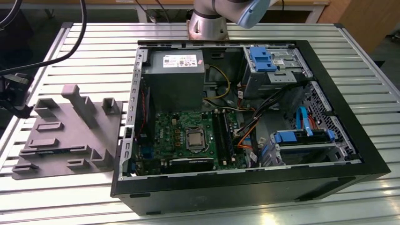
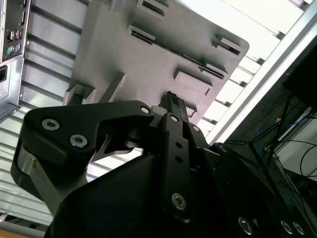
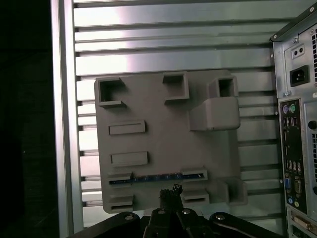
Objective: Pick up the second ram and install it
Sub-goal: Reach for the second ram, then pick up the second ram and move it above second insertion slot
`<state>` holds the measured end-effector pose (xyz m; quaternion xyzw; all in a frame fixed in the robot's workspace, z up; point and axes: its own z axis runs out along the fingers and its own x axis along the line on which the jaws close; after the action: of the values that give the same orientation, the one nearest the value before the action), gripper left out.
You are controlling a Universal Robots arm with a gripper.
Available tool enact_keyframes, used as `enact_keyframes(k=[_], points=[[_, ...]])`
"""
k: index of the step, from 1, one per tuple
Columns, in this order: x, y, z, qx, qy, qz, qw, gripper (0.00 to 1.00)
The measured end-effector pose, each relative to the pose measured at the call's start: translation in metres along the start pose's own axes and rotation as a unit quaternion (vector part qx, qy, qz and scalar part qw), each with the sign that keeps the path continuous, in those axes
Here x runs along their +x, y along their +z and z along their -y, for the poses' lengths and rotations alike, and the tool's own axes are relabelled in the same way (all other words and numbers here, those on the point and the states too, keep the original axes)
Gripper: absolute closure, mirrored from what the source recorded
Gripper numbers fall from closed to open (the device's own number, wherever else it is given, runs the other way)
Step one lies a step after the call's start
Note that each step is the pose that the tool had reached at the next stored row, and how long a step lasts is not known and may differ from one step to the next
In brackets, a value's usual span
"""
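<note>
The second ram (image 3: 156,177) stands on its edge in the grey tray (image 3: 148,106), held between small grey blocks, with its blue-green board edge showing. In the second wrist view the ram (image 2: 171,48) is a thin dark line across the tray (image 2: 114,54). My gripper (image 3: 171,191) hovers above the tray, just beside the ram, fingertips together and holding nothing. In the exterior view the gripper (image 1: 22,110) hangs at the left edge, over the tray's (image 1: 62,140) outer side.
An open black computer case (image 1: 250,187) lies on the slatted metal table (image 1: 93,47), to the exterior view's right of the tray. Inside are a green motherboard (image 1: 181,126) with long black slots (image 1: 224,136), a grey power supply (image 1: 175,75) and blue drive brackets (image 1: 300,137).
</note>
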<state>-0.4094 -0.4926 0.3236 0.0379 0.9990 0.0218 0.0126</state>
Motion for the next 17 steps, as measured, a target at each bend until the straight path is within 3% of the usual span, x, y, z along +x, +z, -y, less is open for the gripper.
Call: enact_keyframes(k=[17], points=[[0.0006,0.0036,0.0008,0.0000,0.000,0.0000,1.0000,0.89]])
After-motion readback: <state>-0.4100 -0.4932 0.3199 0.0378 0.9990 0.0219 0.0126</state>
